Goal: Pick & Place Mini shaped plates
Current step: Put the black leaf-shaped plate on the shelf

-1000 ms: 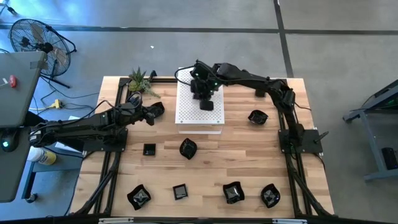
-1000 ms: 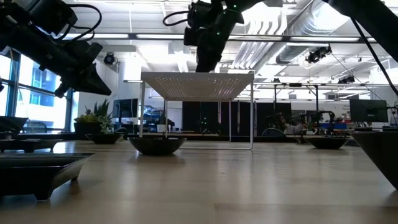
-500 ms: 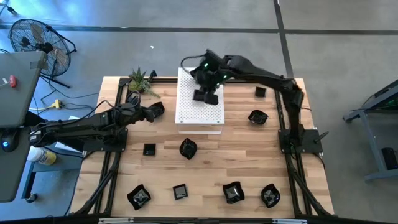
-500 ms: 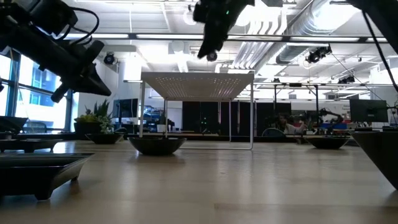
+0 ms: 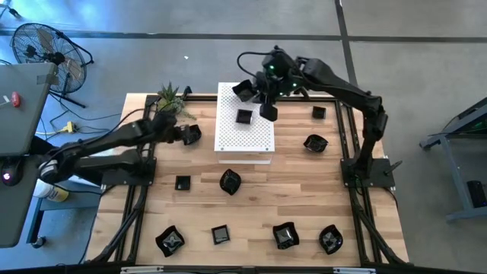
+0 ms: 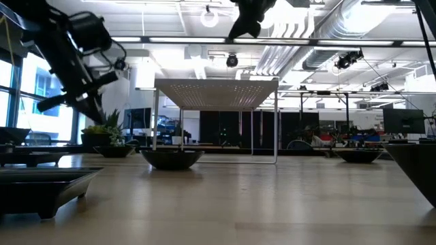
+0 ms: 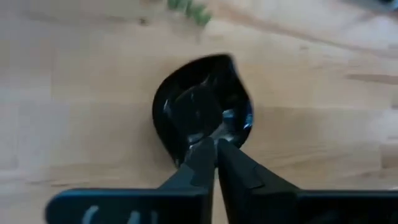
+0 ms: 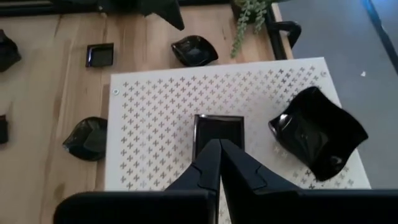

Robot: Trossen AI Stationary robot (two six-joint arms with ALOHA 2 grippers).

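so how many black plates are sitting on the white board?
2 on the white board: a square plate near its middle, a wavy plate at its far edge. None looks hidden.

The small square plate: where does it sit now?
In the high view, the small square plate lies on the white perforated board, beside a wavy-edged plate near its far edge.

A pale wooden counter point(image 5: 251, 205) sits on grey floor point(image 5: 228, 61). On it, toward twelve o'clock, stands a white perforated board point(image 5: 243, 137) on thin legs. A small green plant point(image 5: 171, 97) sits at about eleven o'clock by the counter's corner. Off the counter at ten o'clock is a fan point(image 5: 42, 47), with a grey desk point(image 5: 19, 106) near it at nine.
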